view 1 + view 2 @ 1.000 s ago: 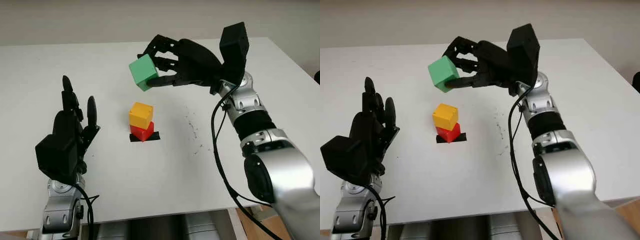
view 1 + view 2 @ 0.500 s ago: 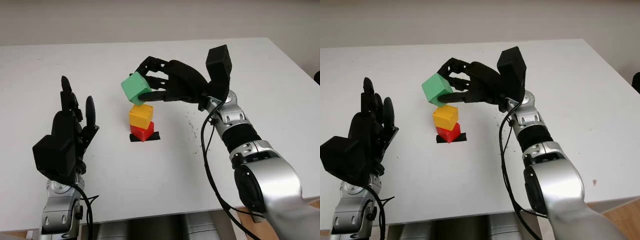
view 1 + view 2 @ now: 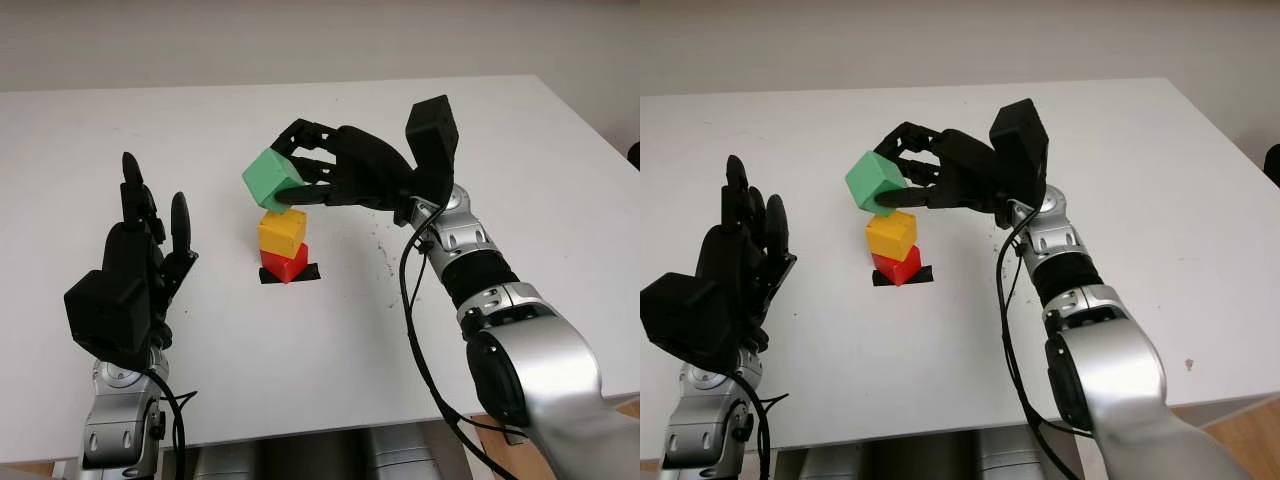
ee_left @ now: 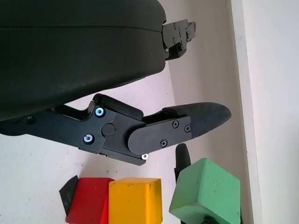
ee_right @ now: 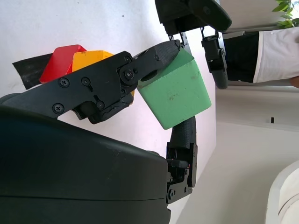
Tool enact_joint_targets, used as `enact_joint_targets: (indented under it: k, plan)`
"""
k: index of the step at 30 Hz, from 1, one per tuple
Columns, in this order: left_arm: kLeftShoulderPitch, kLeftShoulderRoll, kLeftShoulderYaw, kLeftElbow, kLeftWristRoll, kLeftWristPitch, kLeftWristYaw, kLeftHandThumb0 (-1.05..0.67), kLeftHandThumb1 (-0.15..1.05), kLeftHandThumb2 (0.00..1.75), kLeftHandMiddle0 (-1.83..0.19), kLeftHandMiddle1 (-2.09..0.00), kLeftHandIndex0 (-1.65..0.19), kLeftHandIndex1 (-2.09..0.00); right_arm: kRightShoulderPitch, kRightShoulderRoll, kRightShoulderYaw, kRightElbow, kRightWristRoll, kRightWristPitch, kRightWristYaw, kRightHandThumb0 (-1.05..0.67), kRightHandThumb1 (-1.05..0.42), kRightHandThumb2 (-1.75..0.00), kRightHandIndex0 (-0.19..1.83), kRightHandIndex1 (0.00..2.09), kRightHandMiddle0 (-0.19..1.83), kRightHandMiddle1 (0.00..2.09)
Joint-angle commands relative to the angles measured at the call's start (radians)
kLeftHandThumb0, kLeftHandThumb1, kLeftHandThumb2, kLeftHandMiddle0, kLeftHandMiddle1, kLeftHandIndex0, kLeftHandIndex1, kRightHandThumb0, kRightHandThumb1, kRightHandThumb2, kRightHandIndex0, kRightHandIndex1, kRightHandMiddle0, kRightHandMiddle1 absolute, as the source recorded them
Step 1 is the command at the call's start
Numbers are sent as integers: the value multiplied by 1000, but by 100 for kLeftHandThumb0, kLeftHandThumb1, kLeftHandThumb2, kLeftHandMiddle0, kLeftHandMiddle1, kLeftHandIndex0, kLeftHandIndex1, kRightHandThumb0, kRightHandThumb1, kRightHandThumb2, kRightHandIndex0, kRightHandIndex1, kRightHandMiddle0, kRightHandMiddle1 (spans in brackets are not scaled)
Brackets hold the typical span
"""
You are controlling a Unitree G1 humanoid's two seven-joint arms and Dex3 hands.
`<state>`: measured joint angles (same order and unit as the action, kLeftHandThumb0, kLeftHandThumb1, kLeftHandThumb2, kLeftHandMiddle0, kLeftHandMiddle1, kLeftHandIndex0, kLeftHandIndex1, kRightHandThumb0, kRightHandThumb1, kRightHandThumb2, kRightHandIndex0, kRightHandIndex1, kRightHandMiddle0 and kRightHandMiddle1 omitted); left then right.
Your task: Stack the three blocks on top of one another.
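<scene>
Placement of the green block [image 3: 272, 180], which our right hand [image 3: 345, 180] grips just above the yellow block [image 3: 282, 230] on the red block [image 3: 285, 264], is in hand, next we lower it squarely, while our left hand [image 3: 135, 270] waits open.

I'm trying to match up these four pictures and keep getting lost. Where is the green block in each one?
Left eye view: green block in the right hand, just above the yellow block.
Right eye view: same block, left of centre, over the yellow block.
Left wrist view: in a corner, beside the yellow block.
Right wrist view: mid-picture, between the fingers.
Shared landmark: the red block on black tape.
</scene>
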<state>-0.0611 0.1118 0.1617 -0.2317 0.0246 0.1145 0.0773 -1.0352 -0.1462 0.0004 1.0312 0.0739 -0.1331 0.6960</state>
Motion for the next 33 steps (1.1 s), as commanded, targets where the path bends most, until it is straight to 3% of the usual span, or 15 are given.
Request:
enact_joint_targets:
  k: [1,33]
  plan:
    - [5,-1,-1,-18,4,-3,1,-74,105,64,19,0,19,0,-1,5,-3,-4,-1,-5,-2,-49,-95,-5,26,6,35,154]
    - [3,9,3,-25,13,13,-3,-74,105,65,19,0,19,0,20,23,19,-19,-10,46,32,-47,-97,-5,23,5,30,162]
